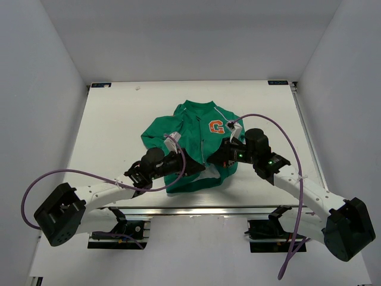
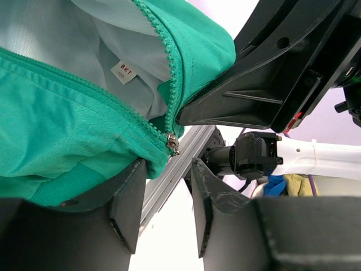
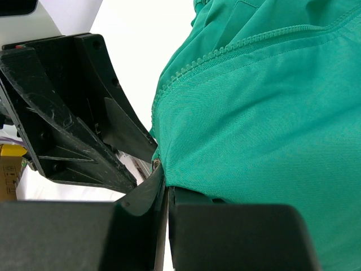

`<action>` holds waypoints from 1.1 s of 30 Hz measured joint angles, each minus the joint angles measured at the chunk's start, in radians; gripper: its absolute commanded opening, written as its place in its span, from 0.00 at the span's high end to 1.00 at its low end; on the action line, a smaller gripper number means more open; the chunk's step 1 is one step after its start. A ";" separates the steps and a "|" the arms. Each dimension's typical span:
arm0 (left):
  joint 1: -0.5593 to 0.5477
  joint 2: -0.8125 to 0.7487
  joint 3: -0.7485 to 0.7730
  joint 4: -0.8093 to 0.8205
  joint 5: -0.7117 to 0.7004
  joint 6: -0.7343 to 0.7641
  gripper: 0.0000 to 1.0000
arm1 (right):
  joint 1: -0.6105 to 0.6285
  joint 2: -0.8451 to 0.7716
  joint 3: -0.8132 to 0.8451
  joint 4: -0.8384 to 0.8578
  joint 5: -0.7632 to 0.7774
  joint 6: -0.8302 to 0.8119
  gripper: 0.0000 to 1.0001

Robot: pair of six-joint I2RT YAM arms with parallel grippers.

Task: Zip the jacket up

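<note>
The green jacket (image 1: 196, 140) lies in the middle of the white table, front up, with the orange "G" patch (image 1: 216, 126) on its chest. Its lower front is open and shows grey lining (image 2: 84, 39). The zipper slider (image 2: 173, 144) hangs at the bottom of one tooth row. My left gripper (image 2: 166, 209) is open just below the slider, and the hem rests on its left finger (image 2: 127, 197). My right gripper (image 3: 165, 189) is shut on the jacket's bottom edge beside the zipper teeth (image 3: 192, 65). Both grippers meet at the hem in the top view (image 1: 205, 164).
The table's aluminium front rail (image 1: 196, 210) runs just below the hem and also shows in the left wrist view (image 2: 169, 175). White enclosure walls stand left, right and behind. Purple cables (image 1: 280, 128) loop over both arms. The table (image 1: 119, 119) is bare white around the jacket.
</note>
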 measured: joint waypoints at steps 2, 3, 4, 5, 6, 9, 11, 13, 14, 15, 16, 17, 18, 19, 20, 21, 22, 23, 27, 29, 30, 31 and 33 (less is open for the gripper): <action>0.001 0.000 0.000 0.004 0.000 0.000 0.56 | 0.000 0.000 0.000 0.000 0.001 0.000 1.00; 0.001 0.000 0.000 0.006 0.000 0.000 0.59 | 0.000 0.000 0.000 0.000 0.001 0.000 1.00; 0.002 0.000 0.000 0.007 0.000 -0.002 0.60 | 0.000 0.000 0.000 0.000 0.002 0.000 1.00; 0.002 0.000 0.000 0.009 0.000 -0.002 0.62 | 0.000 0.000 0.000 0.000 0.002 0.000 1.00; 0.002 0.000 0.000 0.012 0.000 -0.001 0.62 | 0.000 0.000 0.000 0.000 0.002 0.000 1.00; 0.002 0.000 0.000 0.024 0.000 0.000 0.64 | 0.000 0.000 0.000 0.000 0.002 0.000 1.00; 0.002 0.000 0.000 0.031 -0.001 0.001 0.65 | 0.000 0.000 0.000 0.000 0.002 0.000 1.00; 0.002 0.000 0.000 0.033 -0.001 0.001 0.68 | 0.000 0.000 0.000 0.000 0.002 0.000 1.00; 0.002 0.000 0.000 0.035 -0.002 0.001 0.70 | 0.000 0.000 0.000 0.000 0.002 0.000 1.00; 0.002 0.000 0.000 0.035 -0.002 0.001 0.75 | 0.000 0.000 0.000 0.000 0.002 0.000 1.00; 0.002 0.000 0.000 0.035 -0.004 0.002 0.78 | 0.000 0.000 0.000 0.000 0.002 0.000 1.00; 0.002 0.000 0.000 0.034 -0.006 0.004 0.81 | 0.000 0.000 0.000 0.001 0.002 0.000 1.00; 0.002 0.000 0.000 0.034 -0.008 0.004 0.86 | 0.000 0.000 0.000 0.001 0.002 0.000 1.00; 0.002 0.000 0.000 0.034 -0.011 0.002 0.89 | -0.001 0.000 0.000 0.001 0.002 0.000 1.00; 0.002 0.000 0.000 0.034 -0.012 0.005 0.91 | -0.001 0.000 0.000 0.001 0.003 0.000 1.00; 0.002 0.000 0.000 0.034 -0.015 0.006 0.94 | -0.001 0.000 0.000 0.001 0.003 0.000 1.00; 0.002 0.000 0.000 0.033 -0.017 0.008 1.00 | -0.001 0.000 0.000 0.001 0.003 0.000 1.00; 0.002 0.000 0.000 0.031 -0.020 0.008 1.00 | -0.001 0.000 0.000 0.000 0.003 0.001 1.00; 0.002 0.010 0.000 0.033 -0.025 0.011 1.00 | -0.002 0.003 0.000 0.001 0.004 0.008 1.00; 0.002 0.013 0.000 0.035 -0.027 0.014 1.00 | -0.004 0.011 0.000 0.002 0.006 0.021 1.00; 0.002 0.013 0.000 0.034 -0.031 0.018 1.00 | -0.005 0.016 0.000 0.002 0.006 0.030 1.00; 0.002 0.013 0.000 0.033 -0.032 0.024 1.00 | -0.005 0.022 0.000 0.002 0.007 0.040 1.00; 0.002 0.013 0.000 0.022 -0.039 0.035 1.00 | -0.005 0.031 0.000 0.002 0.011 0.061 1.00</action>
